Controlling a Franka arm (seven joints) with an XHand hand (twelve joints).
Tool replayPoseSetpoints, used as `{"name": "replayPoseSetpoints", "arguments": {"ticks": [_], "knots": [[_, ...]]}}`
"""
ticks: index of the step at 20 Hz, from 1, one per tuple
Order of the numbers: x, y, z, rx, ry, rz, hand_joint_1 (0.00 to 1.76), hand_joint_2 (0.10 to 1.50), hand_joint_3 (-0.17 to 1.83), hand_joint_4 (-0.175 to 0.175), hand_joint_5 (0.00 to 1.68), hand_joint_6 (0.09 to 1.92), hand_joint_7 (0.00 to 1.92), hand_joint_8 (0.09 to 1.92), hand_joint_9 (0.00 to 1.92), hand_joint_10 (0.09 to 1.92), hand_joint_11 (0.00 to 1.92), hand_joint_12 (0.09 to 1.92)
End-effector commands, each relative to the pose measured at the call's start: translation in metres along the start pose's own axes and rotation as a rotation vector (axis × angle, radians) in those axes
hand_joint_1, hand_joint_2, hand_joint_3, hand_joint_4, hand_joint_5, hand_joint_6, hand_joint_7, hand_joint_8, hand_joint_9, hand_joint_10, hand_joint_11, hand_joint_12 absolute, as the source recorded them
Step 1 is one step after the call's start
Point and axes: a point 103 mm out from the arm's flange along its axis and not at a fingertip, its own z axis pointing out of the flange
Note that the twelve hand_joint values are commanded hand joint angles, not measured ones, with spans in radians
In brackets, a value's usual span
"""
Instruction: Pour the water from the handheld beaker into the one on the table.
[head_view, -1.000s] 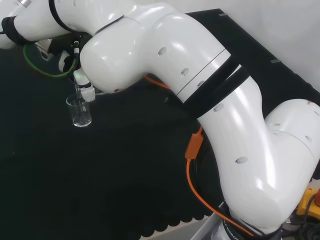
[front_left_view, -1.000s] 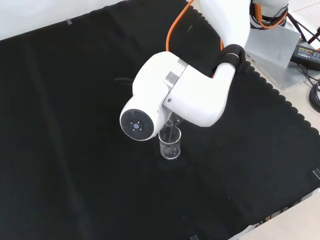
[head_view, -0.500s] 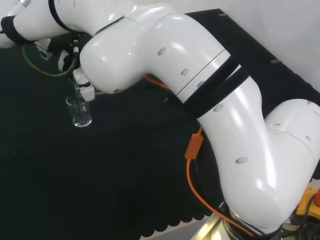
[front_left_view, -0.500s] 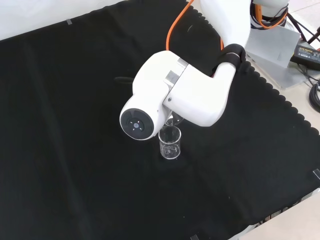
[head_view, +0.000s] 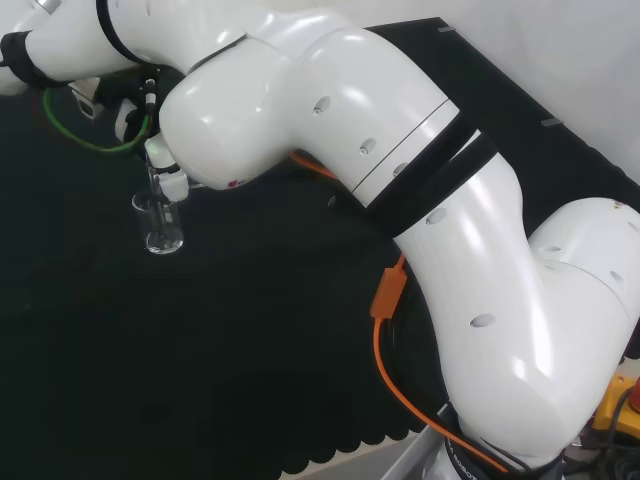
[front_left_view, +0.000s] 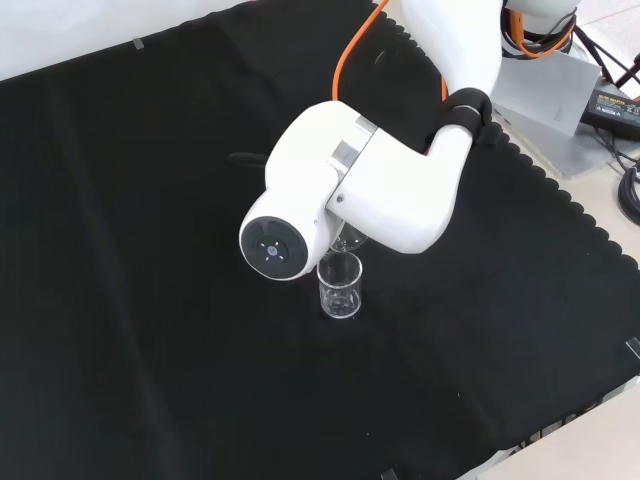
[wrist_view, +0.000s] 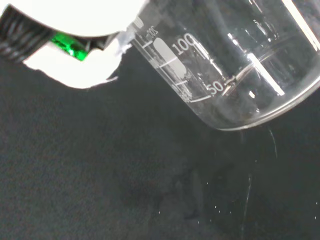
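**Tilted beaker over the standing one**

A small clear glass beaker (front_left_view: 340, 285) stands upright on the black cloth (front_left_view: 150, 300) near the middle of the front view. Just above its far rim, a tilted clear glass beaker with white markings (wrist_view: 225, 65) is held by the black and white hand (head_view: 160, 165); whether its fingers are curled cannot be told.

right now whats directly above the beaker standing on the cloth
The lip of the handheld beaker, tipped over the beaker on the cloth. The arm's white link covers its body in the front view.

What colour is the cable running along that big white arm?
Orange; the thin orange cable shows best in the head view.
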Motion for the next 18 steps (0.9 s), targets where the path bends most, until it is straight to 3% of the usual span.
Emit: {"name": "replayPoseSetpoints", "arguments": {"ticks": [1,18], "knots": [[0.0013,-0.0020,-0.0002,0.004,-0.001,-0.004,1.30,0.56,0.95,-0.175,1.14,1.03,1.20,1.00,1.38,0.88,1.19,0.87],[0.0020,-0.0026,0.0005,0.014,-0.007,-0.006,1.30,0.56,0.95,-0.175,1.14,1.03,1.20,1.00,1.38,0.88,1.19,0.87]]}}
